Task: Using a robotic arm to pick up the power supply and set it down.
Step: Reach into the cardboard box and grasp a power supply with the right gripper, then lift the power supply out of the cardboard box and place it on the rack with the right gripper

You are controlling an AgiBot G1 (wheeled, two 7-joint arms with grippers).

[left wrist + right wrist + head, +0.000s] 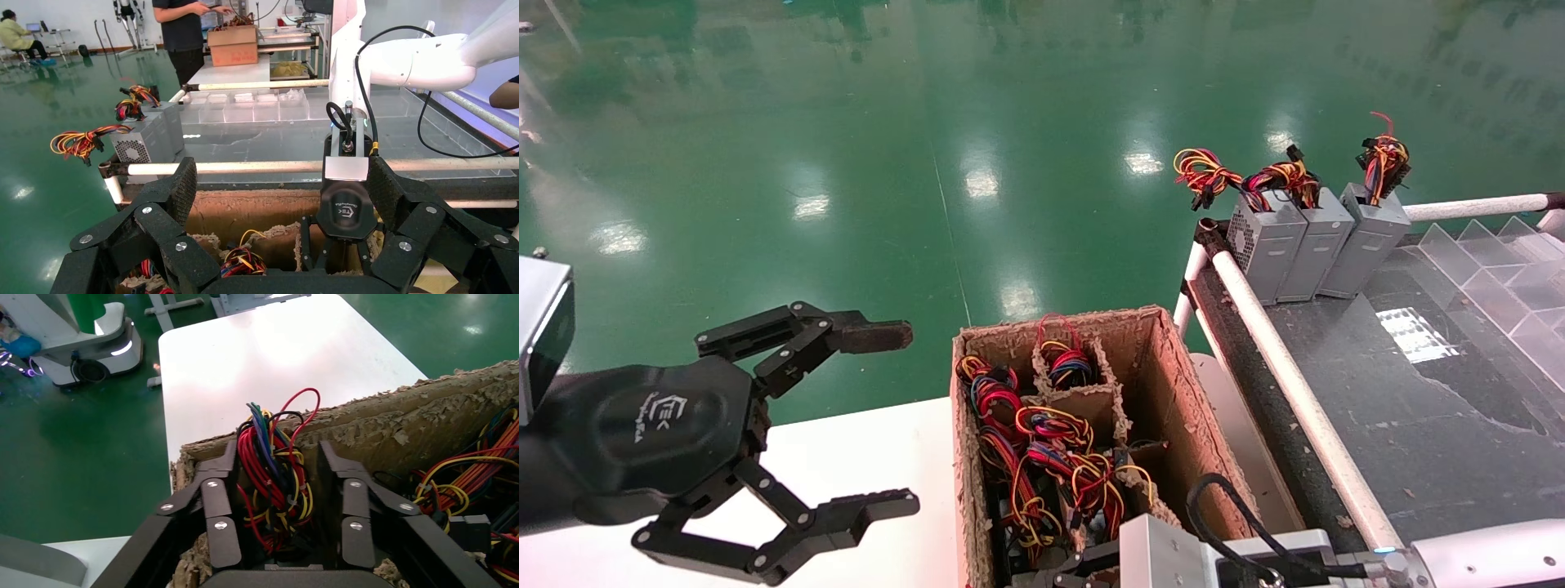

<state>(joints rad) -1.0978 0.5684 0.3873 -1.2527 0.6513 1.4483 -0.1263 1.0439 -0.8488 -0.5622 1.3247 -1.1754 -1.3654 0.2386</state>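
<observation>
Probably factory: green epoxy floor (846,122)

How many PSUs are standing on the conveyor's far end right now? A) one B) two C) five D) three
D: the head view shows three grey power supplies standing side by side on the conveyor, each with its wire bundle on top. The right gripper is down in the cardboard box with its fingers either side of another unit's wires.
</observation>
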